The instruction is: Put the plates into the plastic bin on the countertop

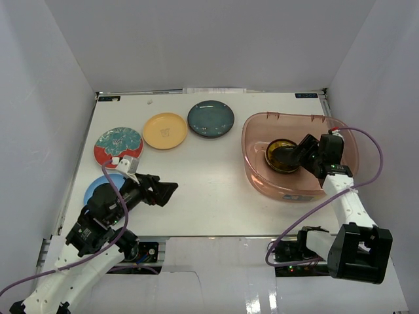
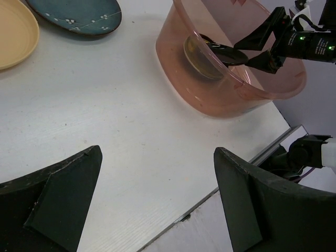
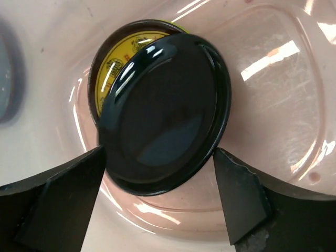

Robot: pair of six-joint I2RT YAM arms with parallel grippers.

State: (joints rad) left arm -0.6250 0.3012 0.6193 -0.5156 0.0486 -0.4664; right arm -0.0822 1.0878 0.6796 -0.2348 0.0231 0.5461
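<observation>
The big see-through pinkish-brown plastic bin [image 1: 281, 188] sits on the right side of the flat white worktop [image 1: 209, 183]. Two plates are inside it. A round plate with a yellow middle and a dark rim [image 3: 118, 65] lies at the bottom. A shiny round black plate [image 3: 163, 115] rests on top of it, tipped a bit and covering most of it. My right fingers [image 1: 301, 154] reach down into the bin over the black plate. They are spread wide, one on each side of that plate, right by its edge, and I cannot tell if they touch it. My left fingers [image 1: 171, 194] are on the other side of the worktop, well apart from the bin. They are spread wide too, with nothing between them, and they point toward the bin. Four more plates lie on the worktop to the left of the bin. A dark teal round plate [image 1: 211, 119] and a yellow-orange round plate [image 1: 165, 130] lie side by side near the back edge. A red-and-teal patterned round plate [image 1: 118, 145] lies next to the yellow-orange one. A light blue round plate [image 1: 97, 185] is nearest to me, and my left arm covers most of it. Pale grey walls [image 1: 196, 46] stand around the worktop.
</observation>
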